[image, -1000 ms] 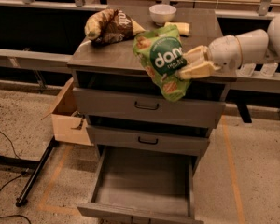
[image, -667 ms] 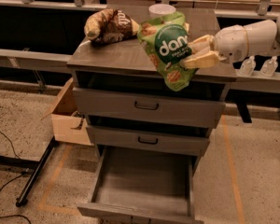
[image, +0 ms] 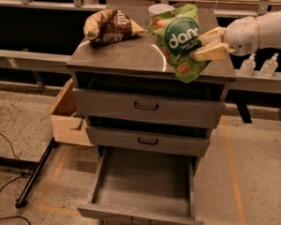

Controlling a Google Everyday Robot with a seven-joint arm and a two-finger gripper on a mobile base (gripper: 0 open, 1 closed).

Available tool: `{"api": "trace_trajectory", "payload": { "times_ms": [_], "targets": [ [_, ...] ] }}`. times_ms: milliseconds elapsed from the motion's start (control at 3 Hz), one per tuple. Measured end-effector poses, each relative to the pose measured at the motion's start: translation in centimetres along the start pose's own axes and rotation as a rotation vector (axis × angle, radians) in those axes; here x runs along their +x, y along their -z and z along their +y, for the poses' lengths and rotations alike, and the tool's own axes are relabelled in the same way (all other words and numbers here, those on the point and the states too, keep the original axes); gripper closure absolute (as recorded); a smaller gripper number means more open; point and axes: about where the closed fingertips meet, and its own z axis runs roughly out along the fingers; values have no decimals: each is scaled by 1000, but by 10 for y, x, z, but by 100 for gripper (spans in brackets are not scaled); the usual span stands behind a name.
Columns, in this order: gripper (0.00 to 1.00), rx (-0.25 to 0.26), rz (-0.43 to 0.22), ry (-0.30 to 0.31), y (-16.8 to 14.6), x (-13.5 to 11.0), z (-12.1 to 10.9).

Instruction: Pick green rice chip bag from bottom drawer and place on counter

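Observation:
The green rice chip bag hangs in the air over the right part of the counter, its lower end near the counter's front right edge. My gripper reaches in from the right and is shut on the bag's right side, its tan fingers pinching it. The bottom drawer is pulled out below, and its grey tray holds nothing.
A brown-and-tan snack bag lies on the counter's back left. A white bowl sits behind the green bag. The two upper drawers are closed. A cardboard box stands left of the cabinet. Two bottles stand at the right.
My gripper has lifted the green bag up and a little back over the counter. The arm has risen with it.

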Motion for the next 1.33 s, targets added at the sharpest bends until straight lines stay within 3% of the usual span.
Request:
{"api": "trace_trajectory", "payload": {
  "times_ms": [333, 667, 1000, 1333],
  "targets": [
    [100, 128, 13, -5, 14, 11, -35],
    [100, 232, 6, -23, 6, 28, -69],
    [100, 298, -18, -24, -14, 40, -99],
    [82, 353, -30, -17, -31, 46, -124]
  ]
}}
